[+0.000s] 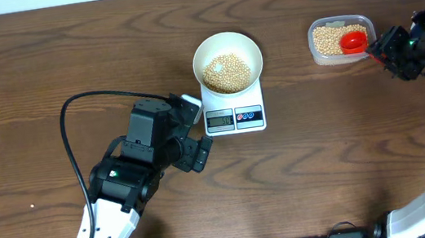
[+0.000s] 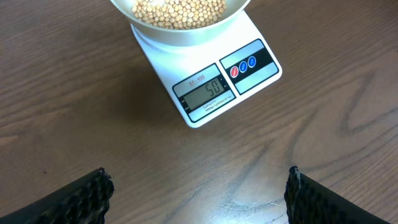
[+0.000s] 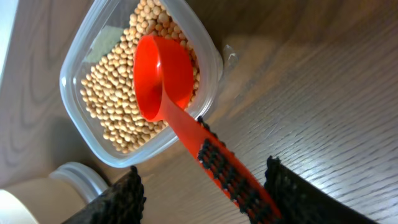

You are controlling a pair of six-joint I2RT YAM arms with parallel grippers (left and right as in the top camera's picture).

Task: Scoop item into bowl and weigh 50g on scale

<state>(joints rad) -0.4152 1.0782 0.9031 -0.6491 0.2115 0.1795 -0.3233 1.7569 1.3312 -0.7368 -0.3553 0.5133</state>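
Pale round beans in smooth white bowl | left jaws wide apart; right jaws parted, glossy red scoop between

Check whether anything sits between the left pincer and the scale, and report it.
Nothing visible does. The left pincer stands open over the table, and only bare wood lies between it and the front edge of the scale. The bowl sits farther back on the scale, behind the display.
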